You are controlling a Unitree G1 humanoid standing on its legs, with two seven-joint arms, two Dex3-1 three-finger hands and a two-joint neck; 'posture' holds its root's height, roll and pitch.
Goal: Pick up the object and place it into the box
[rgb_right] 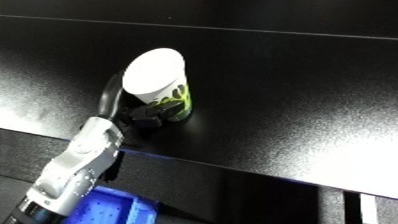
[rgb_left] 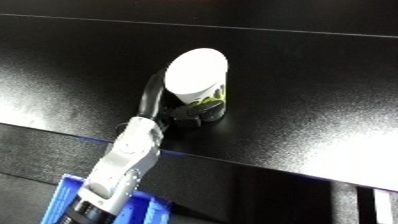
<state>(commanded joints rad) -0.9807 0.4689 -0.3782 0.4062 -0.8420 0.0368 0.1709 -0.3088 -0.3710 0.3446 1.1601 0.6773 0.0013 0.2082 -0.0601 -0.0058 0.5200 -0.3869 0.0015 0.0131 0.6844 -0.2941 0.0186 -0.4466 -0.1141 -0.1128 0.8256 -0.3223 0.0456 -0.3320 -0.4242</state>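
Note:
A white cup (rgb_left: 197, 74) with a green and black pattern on its side sits near the middle of the black table (rgb_left: 302, 95), tilted so its white top faces me. My left hand (rgb_left: 185, 114) reaches it from the lower left. The black fingers curl round the cup's lower side, and one finger arches up along its left side. The hand is shut on the cup. I cannot tell whether the cup still touches the table. The silver forearm (rgb_left: 124, 160) crosses the table's front edge. My right hand shows in neither view.
A blue bin (rgb_left: 60, 202) lies below the table's front edge at the lower left, partly hidden by my left forearm. The table's front edge (rgb_left: 266, 167) runs diagonally across the lower part of the view. A white strip (rgb_left: 384, 205) shows at the lower right.

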